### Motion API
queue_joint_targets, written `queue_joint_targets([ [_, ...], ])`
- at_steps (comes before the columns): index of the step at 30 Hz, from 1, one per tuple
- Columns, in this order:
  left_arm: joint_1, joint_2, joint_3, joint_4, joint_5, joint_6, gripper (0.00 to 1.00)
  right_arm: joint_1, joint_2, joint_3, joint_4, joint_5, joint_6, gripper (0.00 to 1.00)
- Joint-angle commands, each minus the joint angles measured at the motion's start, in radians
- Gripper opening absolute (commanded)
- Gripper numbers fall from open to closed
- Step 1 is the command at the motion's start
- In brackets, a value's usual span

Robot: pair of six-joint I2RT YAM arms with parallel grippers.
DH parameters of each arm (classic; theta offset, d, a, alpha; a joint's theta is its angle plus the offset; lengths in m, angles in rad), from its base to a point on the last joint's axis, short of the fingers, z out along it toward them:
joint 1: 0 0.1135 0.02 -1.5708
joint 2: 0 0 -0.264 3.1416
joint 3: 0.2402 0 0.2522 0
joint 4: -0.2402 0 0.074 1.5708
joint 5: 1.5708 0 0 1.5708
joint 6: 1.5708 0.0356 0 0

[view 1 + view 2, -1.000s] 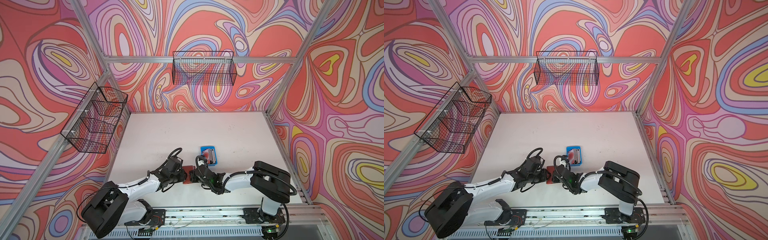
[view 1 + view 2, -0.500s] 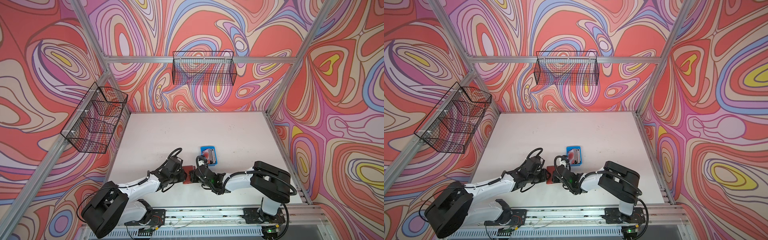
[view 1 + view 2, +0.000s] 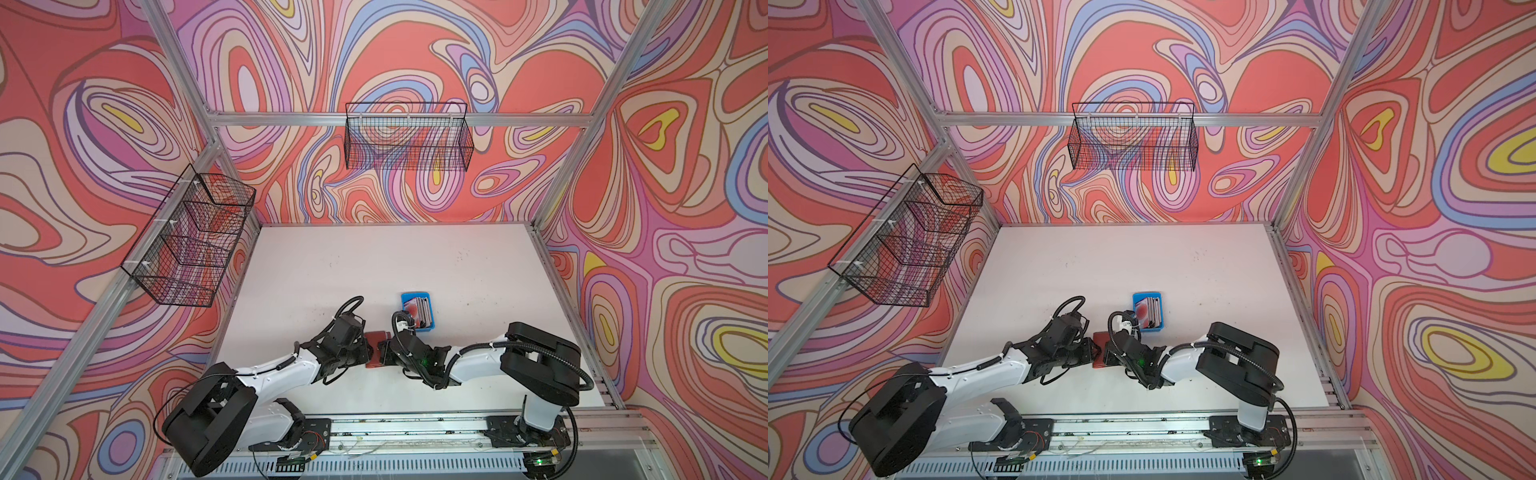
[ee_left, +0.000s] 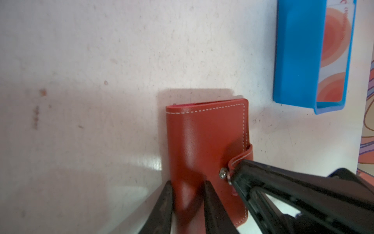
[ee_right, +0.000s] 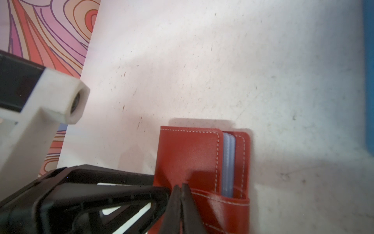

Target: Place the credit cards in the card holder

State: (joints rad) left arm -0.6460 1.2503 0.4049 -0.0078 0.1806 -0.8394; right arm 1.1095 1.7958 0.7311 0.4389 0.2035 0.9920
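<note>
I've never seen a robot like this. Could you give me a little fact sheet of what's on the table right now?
card holder: red, lying closed on the white table, between both arms
left end effector: pinching the holder's spine edge
right end effector: shut on the strap tab
credit cards: stacked in the blue tray, beside the holder
stage: holder not yet opened
</note>
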Motion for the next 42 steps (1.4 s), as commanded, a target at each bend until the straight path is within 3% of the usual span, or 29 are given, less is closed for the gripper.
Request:
queue_joint_targets([
  [1,0.000,0.007,-0.028,-0.041,0.028,-0.004,0.27,0.012,0.015,0.011,0.037,-0.022,0.004,0.00],
  [42,0.000,-0.002,-0.016,-0.064,0.013,0.001,0.25,0.013,0.005,-0.009,0.082,0.008,0.006,0.00],
])
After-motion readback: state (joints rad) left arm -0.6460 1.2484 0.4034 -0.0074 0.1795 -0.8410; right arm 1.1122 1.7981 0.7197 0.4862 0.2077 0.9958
